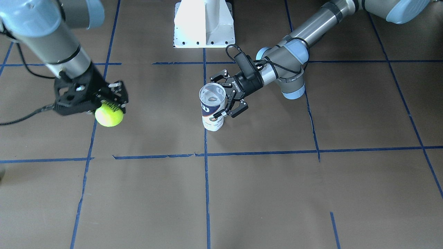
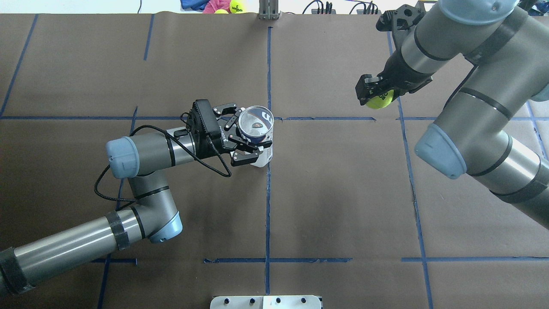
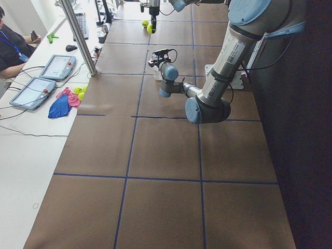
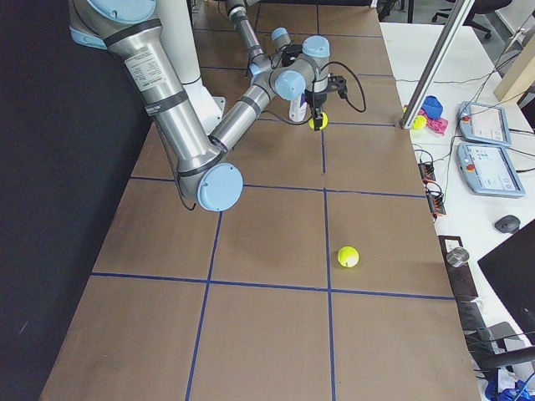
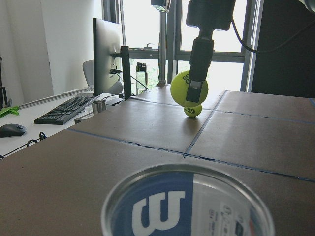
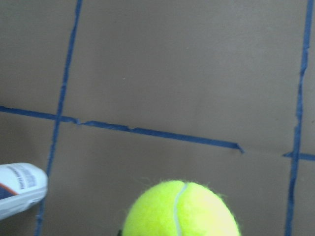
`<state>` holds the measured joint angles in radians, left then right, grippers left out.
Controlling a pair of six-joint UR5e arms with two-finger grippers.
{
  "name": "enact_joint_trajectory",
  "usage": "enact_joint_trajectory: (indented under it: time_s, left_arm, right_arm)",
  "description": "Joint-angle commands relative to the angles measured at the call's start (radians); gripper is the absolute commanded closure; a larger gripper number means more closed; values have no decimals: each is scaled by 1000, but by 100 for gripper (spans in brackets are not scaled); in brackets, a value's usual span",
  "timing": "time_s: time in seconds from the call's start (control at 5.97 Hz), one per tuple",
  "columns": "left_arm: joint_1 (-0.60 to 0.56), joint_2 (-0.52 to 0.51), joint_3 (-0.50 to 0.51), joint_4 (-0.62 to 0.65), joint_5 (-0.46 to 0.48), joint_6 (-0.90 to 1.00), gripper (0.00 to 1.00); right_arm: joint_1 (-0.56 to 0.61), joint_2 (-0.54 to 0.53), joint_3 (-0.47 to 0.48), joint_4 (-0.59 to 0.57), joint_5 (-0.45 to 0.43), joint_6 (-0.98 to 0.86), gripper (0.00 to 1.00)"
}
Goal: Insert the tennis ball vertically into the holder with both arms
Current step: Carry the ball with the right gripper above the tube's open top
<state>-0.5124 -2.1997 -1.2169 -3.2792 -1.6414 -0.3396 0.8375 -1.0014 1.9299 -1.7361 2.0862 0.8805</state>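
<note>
The holder [image 1: 211, 107], a clear can with a navy and white label, stands upright at the table's middle with its mouth up [image 2: 256, 125]. My left gripper [image 1: 226, 94] lies level at the can's upper part, open, one finger on each side [image 2: 236, 134]. No squeeze on the can shows. The can's mouth fills the bottom of the left wrist view [image 5: 189, 204]. Off to the robot's right, my right gripper [image 1: 111, 106] points down, shut on the yellow-green tennis ball [image 1: 109, 116], held above the table [image 2: 379, 100]. The ball shows low in the right wrist view [image 6: 179, 209].
A second yellow ball [image 4: 348, 256] lies loose on the table towards the robot's right end. The white pedestal base [image 1: 204, 24] stands at the robot's side. Beyond the far edge are tablets [image 3: 54, 66], a metal pole [image 3: 78, 36] and a seated person [image 3: 10, 44].
</note>
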Motion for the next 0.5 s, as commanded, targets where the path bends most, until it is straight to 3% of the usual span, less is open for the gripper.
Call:
enact_joint_trajectory:
  time_s: [0.0, 0.34]
  left_arm:
    - [0, 0, 2, 0, 0, -1, 7]
    - [8, 0, 2, 0, 0, -1, 8]
  right_arm:
    - [-155, 190, 23, -138, -110, 252, 88]
    - [-196, 347, -73, -210, -144, 322, 91]
